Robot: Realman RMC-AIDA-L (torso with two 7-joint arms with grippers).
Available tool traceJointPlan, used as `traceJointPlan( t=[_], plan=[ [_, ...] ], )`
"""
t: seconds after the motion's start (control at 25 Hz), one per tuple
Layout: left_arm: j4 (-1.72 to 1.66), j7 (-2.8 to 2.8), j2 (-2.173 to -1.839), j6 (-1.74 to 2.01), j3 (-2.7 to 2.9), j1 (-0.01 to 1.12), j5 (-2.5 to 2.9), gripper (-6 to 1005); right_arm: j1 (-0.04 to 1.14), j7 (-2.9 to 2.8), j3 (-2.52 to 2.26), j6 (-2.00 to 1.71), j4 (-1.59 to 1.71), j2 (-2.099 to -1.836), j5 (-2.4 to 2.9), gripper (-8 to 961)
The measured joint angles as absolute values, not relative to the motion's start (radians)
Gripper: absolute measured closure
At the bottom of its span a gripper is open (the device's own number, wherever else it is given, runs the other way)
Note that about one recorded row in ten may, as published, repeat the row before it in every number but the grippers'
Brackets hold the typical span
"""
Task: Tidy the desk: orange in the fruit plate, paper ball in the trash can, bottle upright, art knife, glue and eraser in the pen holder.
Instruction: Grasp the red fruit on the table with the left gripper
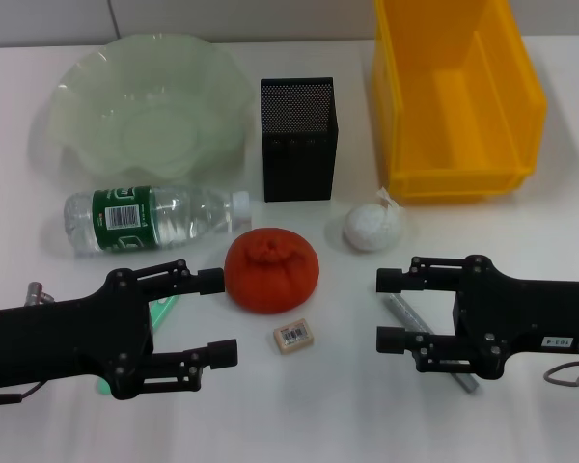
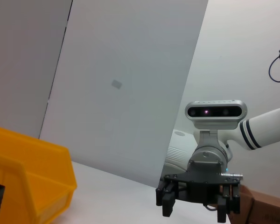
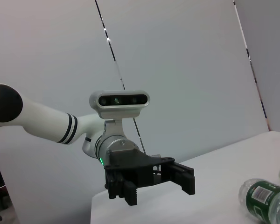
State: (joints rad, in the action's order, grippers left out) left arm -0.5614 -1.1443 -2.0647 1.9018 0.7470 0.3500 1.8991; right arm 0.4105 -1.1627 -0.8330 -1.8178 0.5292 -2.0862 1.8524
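The orange point(image 1: 270, 270) sits on the white desk at front centre, with the beige eraser point(image 1: 294, 338) just in front of it. The bottle point(image 1: 154, 217) lies on its side behind my left gripper and also shows in the right wrist view point(image 3: 266, 200). The paper ball point(image 1: 372, 227) lies in front of the trash can point(image 1: 454, 96). The pen holder point(image 1: 299, 140) stands between the fruit plate point(image 1: 145, 106) and the trash can. My left gripper point(image 1: 220, 316) is open, left of the eraser. My right gripper point(image 1: 386, 310) is open, right of the eraser.
A thin green item point(image 1: 164, 313) lies partly under my left gripper. A grey stick point(image 1: 405, 313) lies partly under my right gripper. I cannot tell which is the art knife and which the glue. The left wrist view shows the trash can point(image 2: 32, 186) and the right gripper point(image 2: 194, 210).
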Motion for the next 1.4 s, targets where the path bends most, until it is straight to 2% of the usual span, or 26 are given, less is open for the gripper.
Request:
traceJointPlan(
  t=[0.96,1.4],
  plan=[
    [-0.566,-1.144,-2.066,1.894,0.742,0.356,1.891,204,0.385,-1.08,-0.792,-1.818,0.482,-2.082,1.802,294],
    [-0.521,-1.131,-2.074,1.721,0.734,0.443,1.885,205,0.3,-1.043,-0.687,-1.808,0.443,-2.08,1.807,294]
  ],
)
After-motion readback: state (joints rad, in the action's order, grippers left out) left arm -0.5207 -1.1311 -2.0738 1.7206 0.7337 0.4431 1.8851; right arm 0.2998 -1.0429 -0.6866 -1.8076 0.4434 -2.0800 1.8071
